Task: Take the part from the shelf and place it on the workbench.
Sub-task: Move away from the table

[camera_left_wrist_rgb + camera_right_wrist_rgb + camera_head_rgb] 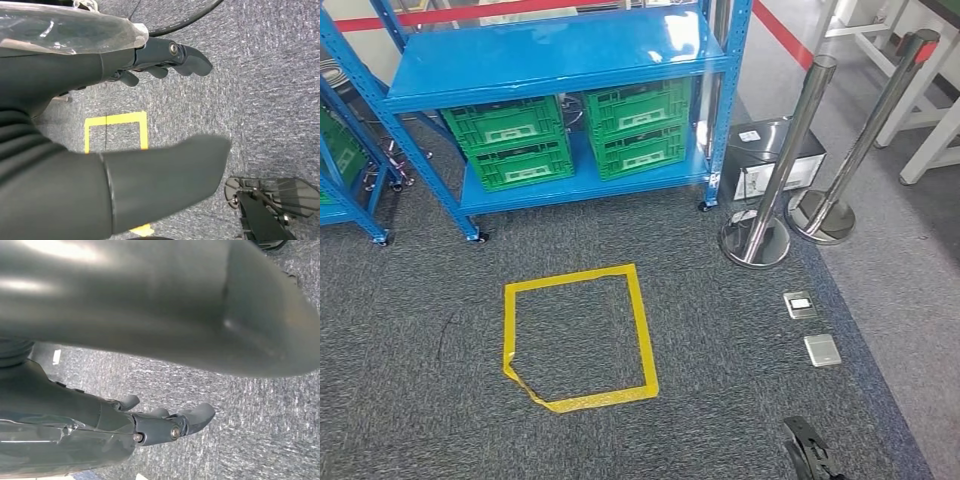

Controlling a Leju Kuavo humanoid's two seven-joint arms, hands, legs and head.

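Blue shelf [546, 60] fills the upper left; its green crates [509, 140] may hold the part, unseen. My left hand [143, 125] and right hand [151, 385] hang wide, empty. Walking in, I could clip the steel posts [788, 160].

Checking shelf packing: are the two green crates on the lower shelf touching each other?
Apart. In the head view a dark gap runs between the left green crate and the right green crate on the blue shelf.
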